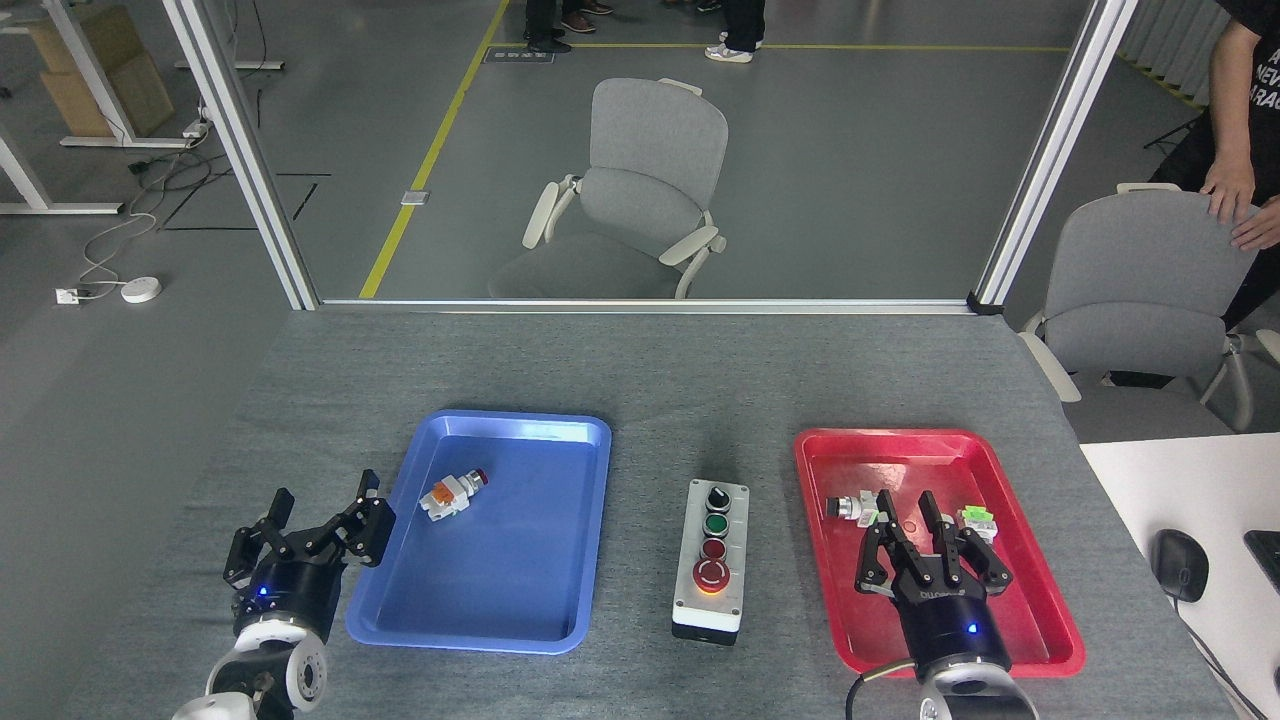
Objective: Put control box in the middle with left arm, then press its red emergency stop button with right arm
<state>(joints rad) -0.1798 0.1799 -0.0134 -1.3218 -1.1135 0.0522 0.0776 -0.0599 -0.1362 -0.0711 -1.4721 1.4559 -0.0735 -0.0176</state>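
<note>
Over the red tray (1040, 640), right end effector (932, 535), fingers spread.

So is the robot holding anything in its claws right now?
No. The left gripper is open beside the blue tray, and the right gripper is open above the red tray. The control box sits untouched between the trays.
</note>
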